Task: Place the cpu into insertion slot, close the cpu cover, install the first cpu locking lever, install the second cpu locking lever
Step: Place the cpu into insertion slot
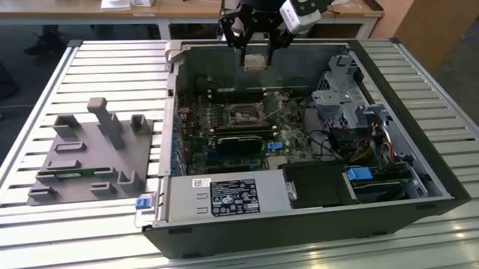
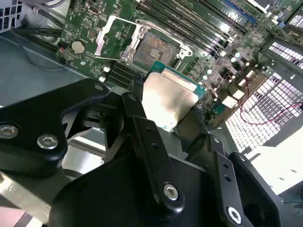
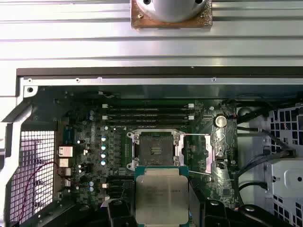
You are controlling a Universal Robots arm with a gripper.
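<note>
I am pinching the cpu (image 3: 161, 196) tight in the gripper (image 1: 254, 56), high up over the inside of the case (image 1: 299, 224), and the insertion slot (image 3: 155, 150) is lying open down below it

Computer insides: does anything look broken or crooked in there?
Nothing stands out. The hand grips the cpu above the board, lined up square with the bare insertion slot. No damage shows.
</note>
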